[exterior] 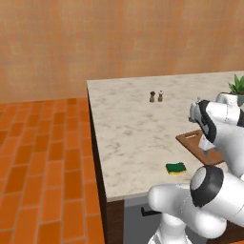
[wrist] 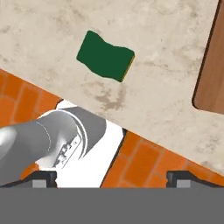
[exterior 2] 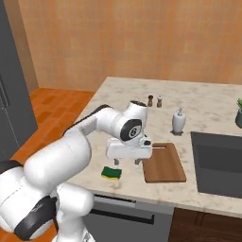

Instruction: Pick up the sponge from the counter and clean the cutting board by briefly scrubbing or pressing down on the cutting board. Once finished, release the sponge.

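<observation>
From my station I saw the sponge [exterior 2: 111, 173] lying green side up on the counter [exterior 2: 208, 106], close to its front edge and just left of the cutting board [exterior 2: 164, 164], apart from it. The gripper [exterior 2: 127, 162] hung above the counter between the two, fingers pointing down, spread wide with nothing between them. In the hand view the sponge [wrist: 105, 56] sat ahead of the fingertips [wrist: 43, 177]. Farther back stood two small shakers [exterior 2: 154, 100] and a white soap dispenser [exterior 2: 178, 121].
</observation>
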Controlling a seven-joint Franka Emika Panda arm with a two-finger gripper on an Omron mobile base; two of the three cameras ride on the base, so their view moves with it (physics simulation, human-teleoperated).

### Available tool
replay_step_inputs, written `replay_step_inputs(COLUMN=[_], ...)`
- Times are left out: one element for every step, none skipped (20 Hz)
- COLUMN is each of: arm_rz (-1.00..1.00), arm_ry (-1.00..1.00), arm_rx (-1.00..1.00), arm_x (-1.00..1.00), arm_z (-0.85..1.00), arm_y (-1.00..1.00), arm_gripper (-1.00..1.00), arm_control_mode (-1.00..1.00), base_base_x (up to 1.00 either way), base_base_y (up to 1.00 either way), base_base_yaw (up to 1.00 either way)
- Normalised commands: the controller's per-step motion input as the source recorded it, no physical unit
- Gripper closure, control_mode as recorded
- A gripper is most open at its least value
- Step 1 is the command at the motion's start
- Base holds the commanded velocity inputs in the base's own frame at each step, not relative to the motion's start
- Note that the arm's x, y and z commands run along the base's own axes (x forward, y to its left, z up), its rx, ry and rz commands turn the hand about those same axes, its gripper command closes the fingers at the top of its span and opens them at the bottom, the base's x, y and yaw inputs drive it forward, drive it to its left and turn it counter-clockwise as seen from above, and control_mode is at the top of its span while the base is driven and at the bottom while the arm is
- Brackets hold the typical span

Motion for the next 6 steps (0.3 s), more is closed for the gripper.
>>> replay_step_inputs(arm_rz=[0.12, 0.14, 0.12, 0.06, 0.01, 0.0], arm_ry=[-0.23, -0.28, -0.33, -0.33, -0.35, -0.34], arm_rx=[0.21, 0.21, 0.21, 0.19, 0.16, 0.16], arm_x=[0.0, -0.09, -0.05, -0.02, -0.04, -0.06], arm_z=[1.0, 1.0, 1.0, 1.0, 1.0, 1.0], arm_y=[0.69, 0.78, 0.7, 0.74, 0.73, 0.76], arm_gripper=[-1.0, -1.0, -1.0, -1.0, -1.0, -1.0], arm_control_mode=[-1.0, -1.0, -1.0, -1.0, -1.0, -1.0], base_base_x=[0.0, 0.0, 0.0, 0.0, 0.0, 0.0], base_base_y=[0.0, 0.0, 0.0, 0.0, 0.0, 0.0], base_base_yaw=[0.0, 0.0, 0.0, 0.0, 0.0, 0.0])
